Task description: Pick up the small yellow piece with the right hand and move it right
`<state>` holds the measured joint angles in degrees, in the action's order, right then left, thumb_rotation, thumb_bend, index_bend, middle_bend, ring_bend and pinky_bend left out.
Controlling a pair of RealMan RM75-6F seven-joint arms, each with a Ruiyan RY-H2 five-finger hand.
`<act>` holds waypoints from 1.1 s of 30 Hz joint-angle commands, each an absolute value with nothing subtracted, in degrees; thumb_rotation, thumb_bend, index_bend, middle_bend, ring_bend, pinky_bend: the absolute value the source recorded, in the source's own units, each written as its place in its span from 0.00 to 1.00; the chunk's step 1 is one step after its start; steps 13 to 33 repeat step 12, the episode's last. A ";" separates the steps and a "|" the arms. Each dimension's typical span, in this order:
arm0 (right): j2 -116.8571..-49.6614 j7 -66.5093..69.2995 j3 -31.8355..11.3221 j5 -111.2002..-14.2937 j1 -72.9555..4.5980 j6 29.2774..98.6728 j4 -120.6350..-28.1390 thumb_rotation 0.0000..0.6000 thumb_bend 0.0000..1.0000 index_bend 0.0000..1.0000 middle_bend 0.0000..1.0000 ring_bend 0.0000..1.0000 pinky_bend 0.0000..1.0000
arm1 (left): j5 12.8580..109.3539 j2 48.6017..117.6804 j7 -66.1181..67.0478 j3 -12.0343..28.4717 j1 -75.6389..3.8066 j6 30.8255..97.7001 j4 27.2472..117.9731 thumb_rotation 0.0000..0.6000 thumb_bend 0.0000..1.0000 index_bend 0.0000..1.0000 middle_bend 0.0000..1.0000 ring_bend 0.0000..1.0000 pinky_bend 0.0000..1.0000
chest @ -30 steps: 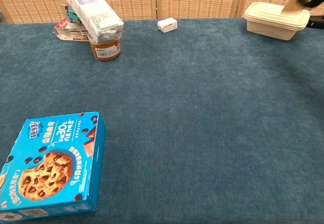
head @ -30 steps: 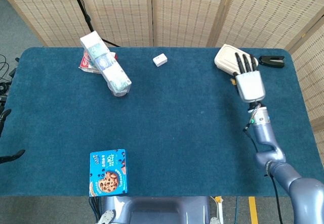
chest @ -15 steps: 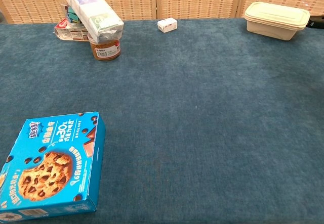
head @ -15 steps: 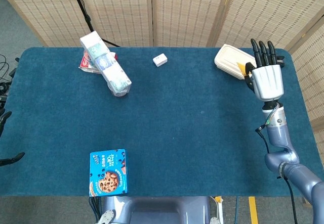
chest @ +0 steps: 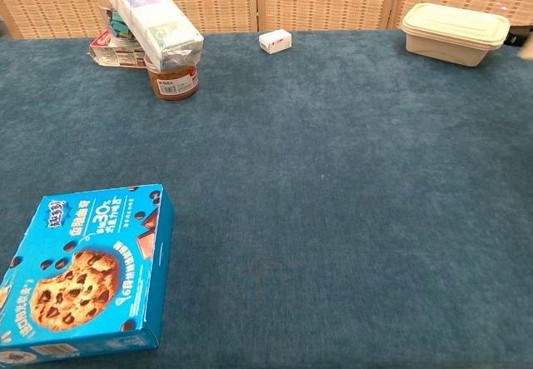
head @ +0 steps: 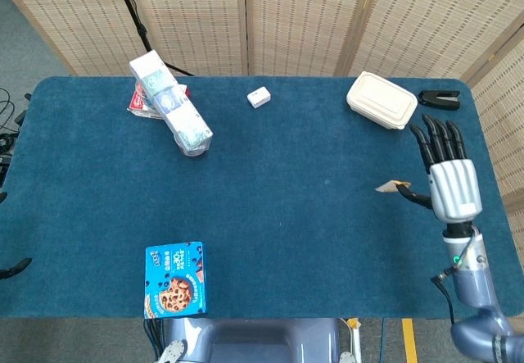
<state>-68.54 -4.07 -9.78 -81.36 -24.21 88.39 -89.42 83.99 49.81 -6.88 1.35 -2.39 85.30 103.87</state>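
The small yellow piece (head: 386, 187) hangs from my right thumb tip above the blue table (head: 295, 215), right of centre. My right hand (head: 449, 179) is just to its right, seen only in the head view. Its fingers are straight and spread, pointing away from me. The thumb stretches left and its tip reaches the piece, with no finger set against it, so nothing is pinched. At the left edge of the head view only a dark tip of my left hand (head: 15, 266) shows; how its fingers lie is hidden.
A cream lidded box (head: 381, 100) and a black clip (head: 440, 97) sit at the far right. A small white block (head: 259, 97) is at far centre. A long carton leans on a jar (head: 172, 105) far left. A blue cookie box (head: 174, 279) lies near left.
My right hand swept from the cream box toward the near right, carrying the yellow piece with it. The piece now sits farther from the palm, at the thumb tip. The left hand slid further out of frame.
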 commanded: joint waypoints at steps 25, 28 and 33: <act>-69.97 -3.75 -0.90 -82.95 -11.06 93.66 -86.89 1.00 0.00 0.02 0.00 0.00 0.00 | 86.25 51.70 -6.38 1.11 -1.89 86.94 101.10 1.00 0.00 0.00 0.00 0.00 0.00; -69.97 -3.75 -0.90 -82.95 -11.06 93.66 -86.89 1.00 0.00 0.02 0.00 0.00 0.00 | 86.25 51.70 -6.38 1.11 -1.89 86.94 101.10 1.00 0.00 0.00 0.00 0.00 0.00; -69.97 -3.75 -0.90 -82.95 -11.06 93.66 -86.89 1.00 0.00 0.02 0.00 0.00 0.00 | 86.25 51.70 -6.38 1.11 -1.89 86.94 101.10 1.00 0.00 0.00 0.00 0.00 0.00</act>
